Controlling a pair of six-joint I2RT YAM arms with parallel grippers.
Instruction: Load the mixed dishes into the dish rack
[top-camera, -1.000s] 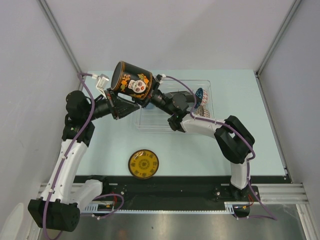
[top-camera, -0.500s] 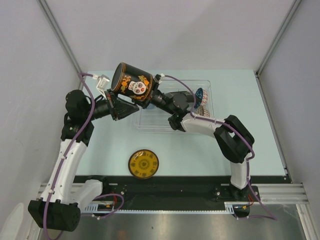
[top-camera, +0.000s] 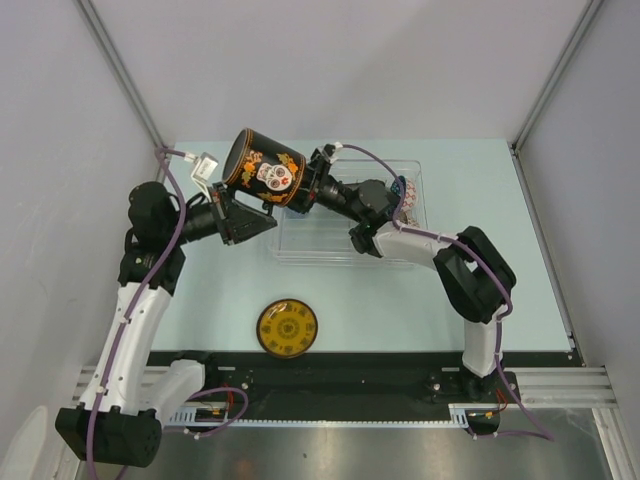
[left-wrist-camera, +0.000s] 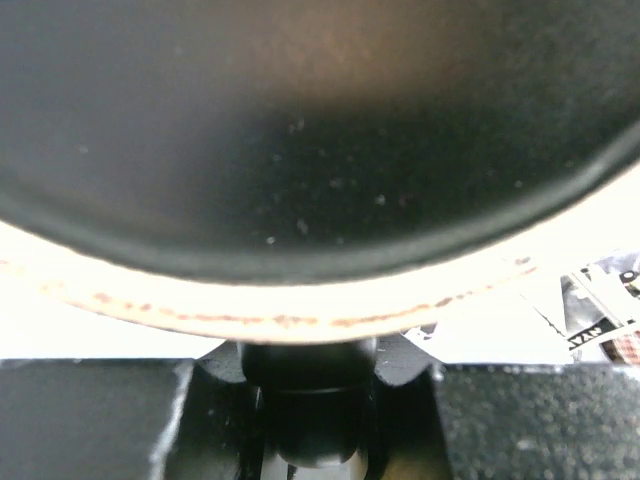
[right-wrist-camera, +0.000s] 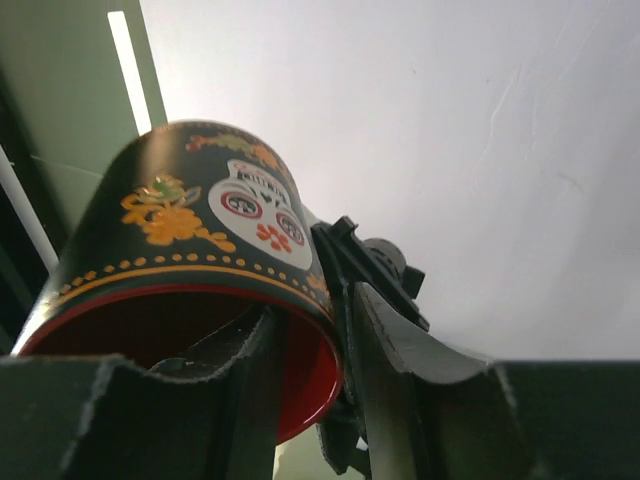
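The black mug (top-camera: 264, 170) with flower and skull prints hangs tilted in the air over the left end of the see-through dish rack (top-camera: 300, 250). My left gripper (top-camera: 262, 215) is below it, shut on its handle; the mug's base (left-wrist-camera: 320, 120) fills the left wrist view. My right gripper (top-camera: 312, 190) is opening around the mug's rim, one finger inside the red interior (right-wrist-camera: 200, 330) and one outside. The yellow-and-dark saucer (top-camera: 287, 327) lies on the table in front. A blue-patterned bowl (top-camera: 400, 188) stands in the rack's right end. The light-blue cup and the square plate are hidden.
The rack lies at the back middle of the pale green table (top-camera: 500, 280). Grey walls close in the table on the left, right and back. Both arms cross above the rack's left half.
My right gripper has moved slightly down and right at the mug's rim and its wrist has turned. The mug and my left gripper have hardly moved.
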